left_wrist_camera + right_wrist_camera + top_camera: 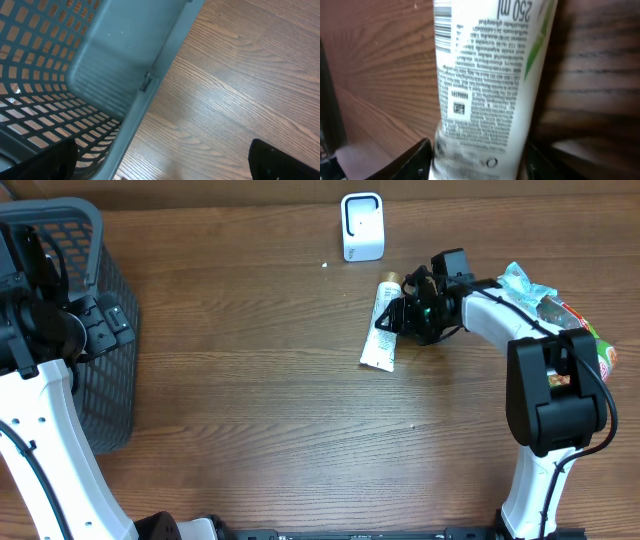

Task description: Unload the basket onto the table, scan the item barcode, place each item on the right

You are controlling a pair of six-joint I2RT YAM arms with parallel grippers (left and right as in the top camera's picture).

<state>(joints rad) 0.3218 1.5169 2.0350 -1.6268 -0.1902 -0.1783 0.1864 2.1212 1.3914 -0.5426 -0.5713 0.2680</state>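
Note:
A white tube with green print and a gold cap (379,332) lies on the wooden table, below a small white scanner (362,226). My right gripper (402,316) reaches in from the right and is closing on the tube's upper part. In the right wrist view the tube (485,85) fills the space between both fingers (416,159), which are closing on its sides, and a barcode (443,30) shows on its left edge. My left gripper (162,167) hangs open over the rim of the grey basket (150,85), holding nothing.
The grey mesh basket (105,330) stands at the table's left edge. Packaged items, one in pale blue wrap (525,285) and one green and red (603,352), lie at the right behind my right arm.

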